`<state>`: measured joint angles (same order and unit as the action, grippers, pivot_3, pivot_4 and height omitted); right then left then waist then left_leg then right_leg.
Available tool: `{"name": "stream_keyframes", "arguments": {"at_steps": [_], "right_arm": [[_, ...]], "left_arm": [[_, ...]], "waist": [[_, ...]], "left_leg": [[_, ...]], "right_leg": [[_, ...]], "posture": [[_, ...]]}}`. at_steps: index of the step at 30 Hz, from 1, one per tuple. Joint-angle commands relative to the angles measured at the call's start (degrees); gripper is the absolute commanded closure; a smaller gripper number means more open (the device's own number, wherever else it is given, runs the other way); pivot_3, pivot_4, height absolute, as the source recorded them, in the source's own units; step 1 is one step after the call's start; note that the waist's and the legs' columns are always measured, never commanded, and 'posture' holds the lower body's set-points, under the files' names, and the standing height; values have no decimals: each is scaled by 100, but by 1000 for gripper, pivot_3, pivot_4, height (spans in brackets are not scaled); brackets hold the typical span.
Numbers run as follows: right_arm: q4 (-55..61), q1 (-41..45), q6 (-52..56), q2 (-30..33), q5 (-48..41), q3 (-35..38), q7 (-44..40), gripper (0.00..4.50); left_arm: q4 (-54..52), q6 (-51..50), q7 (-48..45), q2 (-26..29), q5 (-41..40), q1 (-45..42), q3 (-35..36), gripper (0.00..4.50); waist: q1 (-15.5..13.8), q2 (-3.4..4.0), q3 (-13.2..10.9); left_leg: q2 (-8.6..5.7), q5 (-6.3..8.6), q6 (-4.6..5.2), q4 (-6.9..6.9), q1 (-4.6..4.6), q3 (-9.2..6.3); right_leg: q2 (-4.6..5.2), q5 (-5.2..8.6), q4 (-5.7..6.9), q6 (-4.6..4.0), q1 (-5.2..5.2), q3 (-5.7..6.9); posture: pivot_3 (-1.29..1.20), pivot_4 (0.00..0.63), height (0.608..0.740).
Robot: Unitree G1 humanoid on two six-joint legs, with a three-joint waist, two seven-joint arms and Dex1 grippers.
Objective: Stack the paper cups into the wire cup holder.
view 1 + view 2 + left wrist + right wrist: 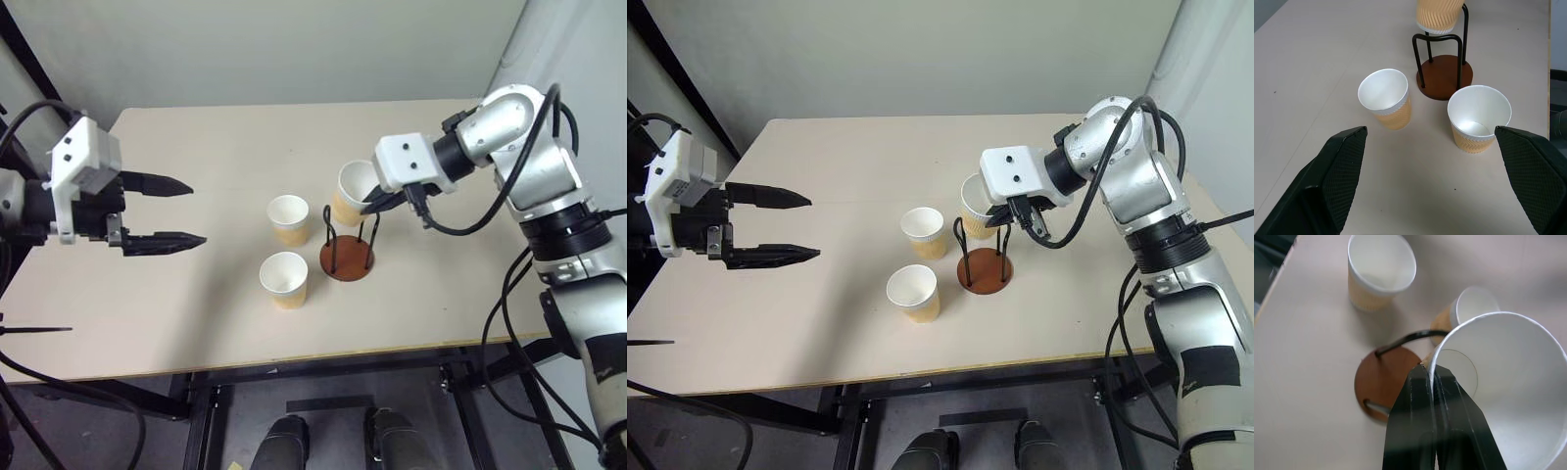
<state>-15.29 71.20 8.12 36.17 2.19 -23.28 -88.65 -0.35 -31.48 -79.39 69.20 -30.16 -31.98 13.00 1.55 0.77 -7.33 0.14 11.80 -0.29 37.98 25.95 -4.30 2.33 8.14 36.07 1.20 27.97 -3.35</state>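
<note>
- The right gripper [376,204] has its two black fingers squeezed together on the rim of one small paper cup with a white inside and a tan-yellow outside [352,192] (one finger is inside the rim and one is outside).
- That held cup hangs in the air, tipped a little, with its bottom just above the top of the wire cup holder, a round reddish-brown base with two thin dark wire loops [348,258].
- What matters most is how the cup lines up with the holder. The holder stands straight up, so I think the cup must sit straight over the brown base and go down between the loops.
- In the left wrist view the cup's bottom looks a bit to the far side of the base, not quite over its middle (so a small nudge may be needed).
- Two more paper cups, the farther one [288,217] and the nearer one [284,279], stand upright on the pale tan table [196,313], just beside the holder on the robot's left.
- The left gripper [167,211] has its fingers wide apart and holds nothing. It hangs well apart from the cups, pointing toward them, so it is the nearer arm for those two.
</note>
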Motion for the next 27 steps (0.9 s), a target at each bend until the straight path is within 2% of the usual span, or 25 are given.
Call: {"name": "stream_keyframes", "arguments": {"at_steps": [1,8,11,17,21,27], "right_arm": [[71,76,-166,38,51,49,-27,4482],[58,21,-241,-43,151,25,14,4482],[12,31,-165,-133,112,62,50,3552],[-31,45,68,-296,36,194,203,1403],[181,70,754,-489,-324,551,524,26],[1680,-160,3187,-163,-1806,1521,610,26]], "left_arm": [[-149,2,52,129,-71,4,254,0],[-88,77,36,113,-14,-83,148,0],[-61,116,41,85,32,-152,57,0],[-11,233,-2,45,106,-240,-82,0],[-70,266,-50,-23,57,-309,-200,0],[-741,-40,-617,-13,-386,-373,-553,0]], "waist": [[1,0,0],[1,0,0],[2,0,0],[1,0,0],[3,0,0],[-29,-2,1]], "left_leg": [[0,0,0,0,0,0],[0,0,0,0,0,0],[0,0,0,0,-1,0],[0,0,0,1,0,0],[0,0,0,2,0,0],[-2,4,-5,1,12,1]], "right_leg": [[0,0,0,0,0,0],[0,0,0,0,0,0],[0,0,1,-1,0,0],[0,0,2,-1,0,1],[0,-1,1,-1,0,0],[0,4,-8,-8,-1,8]], "posture": [[0,150,740],[0,150,740],[0,150,740],[0,150,740],[0,150,740],[0,150,740]]}}
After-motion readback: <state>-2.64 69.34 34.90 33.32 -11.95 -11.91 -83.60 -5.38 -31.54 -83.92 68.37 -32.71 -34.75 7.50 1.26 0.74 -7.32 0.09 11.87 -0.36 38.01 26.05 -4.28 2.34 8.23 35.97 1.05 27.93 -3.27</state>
